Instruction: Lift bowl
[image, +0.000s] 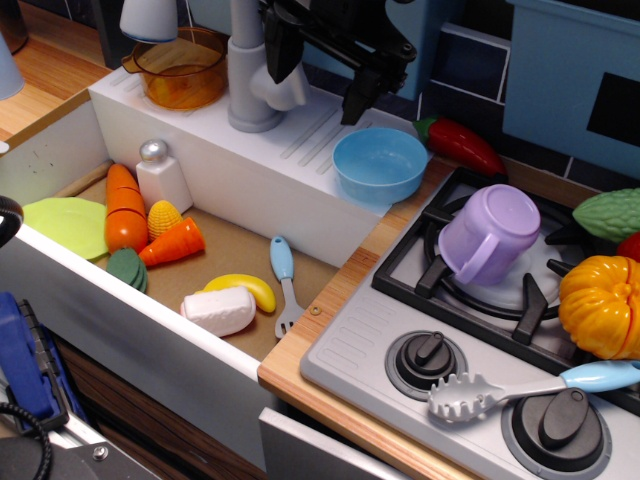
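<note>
Your table is a toy kitchen with a wooden edge, a sunken sink on the left and a grey stove on the right. You'll find the bowl upright on the white ledge's right end, beside a red pepper. Your pincer hangs above and left of it, black fingers spread apart, holding nothing. A lilac mug lies tipped on the burner.
</note>
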